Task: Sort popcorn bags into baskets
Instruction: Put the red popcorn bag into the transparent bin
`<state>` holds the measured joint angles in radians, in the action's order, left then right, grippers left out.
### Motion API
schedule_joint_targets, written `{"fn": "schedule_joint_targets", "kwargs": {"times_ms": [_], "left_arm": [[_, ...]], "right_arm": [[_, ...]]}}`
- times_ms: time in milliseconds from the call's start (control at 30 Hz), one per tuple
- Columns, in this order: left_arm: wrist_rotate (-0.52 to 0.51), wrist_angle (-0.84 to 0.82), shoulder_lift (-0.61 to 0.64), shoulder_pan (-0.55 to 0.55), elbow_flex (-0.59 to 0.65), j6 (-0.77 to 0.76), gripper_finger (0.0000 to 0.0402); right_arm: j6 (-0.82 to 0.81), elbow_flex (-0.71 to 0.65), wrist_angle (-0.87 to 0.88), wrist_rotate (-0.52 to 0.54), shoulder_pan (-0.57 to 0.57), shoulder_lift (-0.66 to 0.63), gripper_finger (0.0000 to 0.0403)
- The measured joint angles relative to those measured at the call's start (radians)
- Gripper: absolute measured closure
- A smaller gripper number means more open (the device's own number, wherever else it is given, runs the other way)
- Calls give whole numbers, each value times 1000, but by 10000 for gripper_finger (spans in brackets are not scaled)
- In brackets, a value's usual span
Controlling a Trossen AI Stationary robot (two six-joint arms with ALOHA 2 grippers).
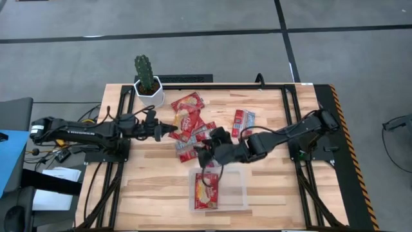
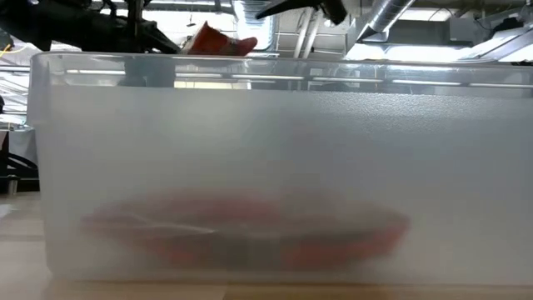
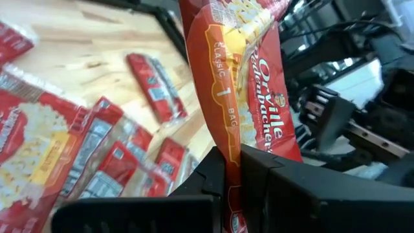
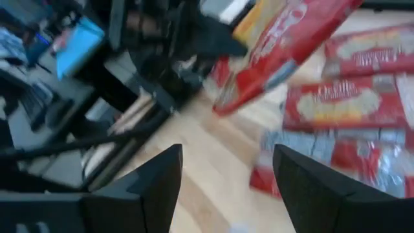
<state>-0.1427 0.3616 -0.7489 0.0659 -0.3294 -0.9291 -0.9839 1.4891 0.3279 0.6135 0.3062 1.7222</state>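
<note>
My left gripper reaches in from the table's left and is shut on a red popcorn bag with a yellow picture, which also shows as a red bag above the tray's rim in the low view. My right gripper is open and hovers just beyond the tray's far edge, touching nothing. Several more red bags lie flat in a pile mid-table, and narrower ones lie to their right. The clear tray sits near the near edge with one bag flat inside. My left gripper pinches the bag's end edge between its two fingers. The bag stands out from the fingertips, bent along its length. It is lifted clear of the table, as the raised bag in the right wrist view shows.
A white pot with a cactus stands at the table's far left. The black frame rails run along both sides. The tray wall fills the low view, and the bag inside shows as a red blur.
</note>
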Motion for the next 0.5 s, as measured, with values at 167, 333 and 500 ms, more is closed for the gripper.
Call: {"fn": "schedule_joint_targets", "kwargs": {"times_ms": [167,333,500], "left_arm": [[-76,45,5,-53,0,29,397],[-141,65,5,-88,0,35,397],[-187,134,5,-106,-1,58,397]], "right_arm": [[32,0,-58,2,-64,0,138],[72,-1,-122,-2,-125,0,138],[85,-1,-156,-41,-167,0,138]]}}
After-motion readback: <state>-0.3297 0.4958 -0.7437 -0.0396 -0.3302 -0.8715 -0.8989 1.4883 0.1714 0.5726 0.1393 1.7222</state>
